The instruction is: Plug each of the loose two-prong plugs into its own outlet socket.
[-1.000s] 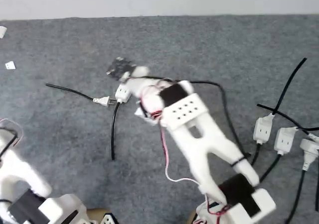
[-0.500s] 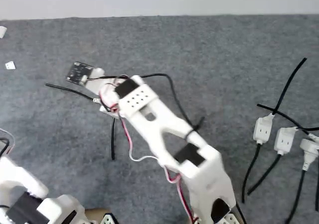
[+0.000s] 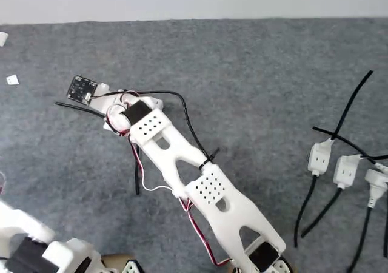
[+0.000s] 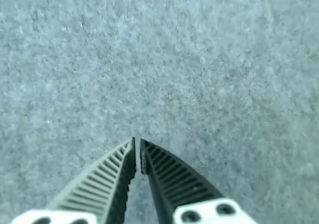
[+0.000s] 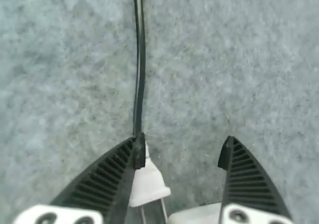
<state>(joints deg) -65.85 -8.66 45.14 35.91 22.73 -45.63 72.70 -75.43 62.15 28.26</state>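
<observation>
My right end effector (image 5: 184, 144) is spread wide, one finger (image 5: 112, 179) touching the white plug (image 5: 147, 181). My left end effector (image 4: 138, 142) is pressed together, empty.

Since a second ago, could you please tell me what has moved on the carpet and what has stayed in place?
The right arm swung left across the carpet; its open right gripper now straddles the white plug on its black cord. The left arm drew back toward the lower-left corner. The three outlets at the right stayed put.

Robot lab setup, grey carpet (image 3: 273, 91) as tabletop, plain white wall (image 3: 194, 0)
</observation>
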